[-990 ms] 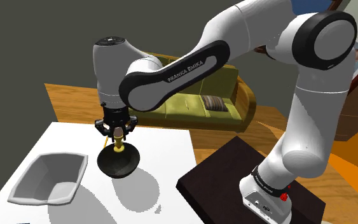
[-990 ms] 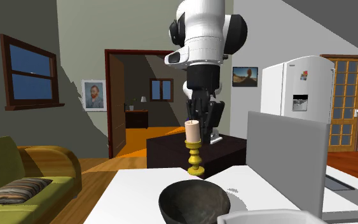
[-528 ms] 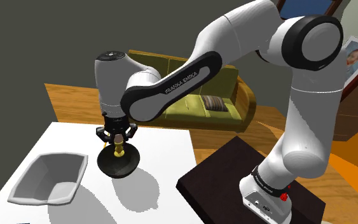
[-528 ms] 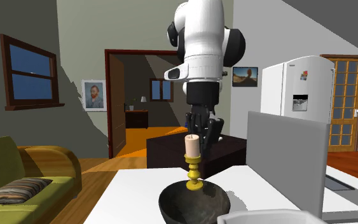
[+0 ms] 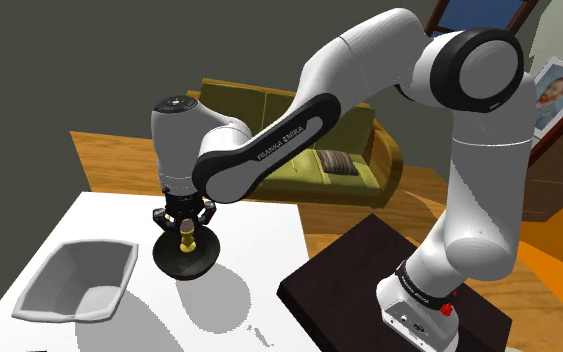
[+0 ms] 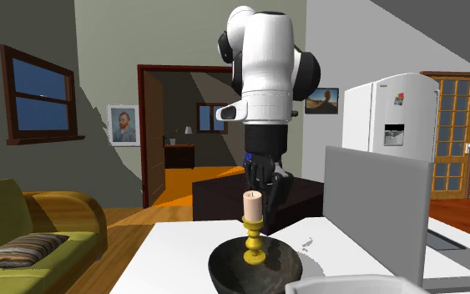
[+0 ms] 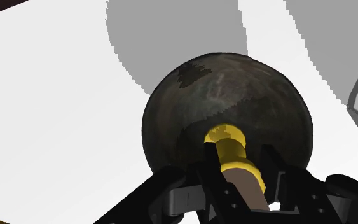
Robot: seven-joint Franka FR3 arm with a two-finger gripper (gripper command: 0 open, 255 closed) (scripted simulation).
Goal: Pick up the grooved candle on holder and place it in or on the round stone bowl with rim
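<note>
**Ana:** What did the shoulder view give you?

**Ben:** The gripper (image 5: 186,222) hung straight down over the dark bowl (image 5: 172,262) on the white table (image 5: 259,245). The candle (image 5: 186,230) was a small pale stub between the black fingers. A bit of yellow holder (image 5: 187,243) showed below them, dipping into the bowl. The holder's foot showed against the bowl's inside. A grey tub (image 5: 77,282) sat apart from the bowl, toward that view's left.

**Ana:** And the second exterior view?

**Ben:** The candle (image 6: 252,202) stood upright on its turned holder (image 6: 253,242), whose foot was below the bowl's rim (image 6: 224,266). I could not tell whether it touched the bottom. The gripper (image 6: 264,185) was behind the candle, so its fingertips were mostly covered. The bottom edge cut off the bowl's underside, and a pale grey shape (image 6: 350,286) overlapped it at that view's right.

**Ana:** Did the wrist view settle the grip?

**Ben:** Yes. The two fingers (image 7: 217,184) pressed on the candle (image 7: 246,183) from either side, pinching it. The holder (image 7: 229,143) ran from them toward the middle of the bowl (image 7: 234,89). The picture's edge cut off the candle's top. I could make out the holder's grooves, but not whether the foot touched the bowl.
</note>
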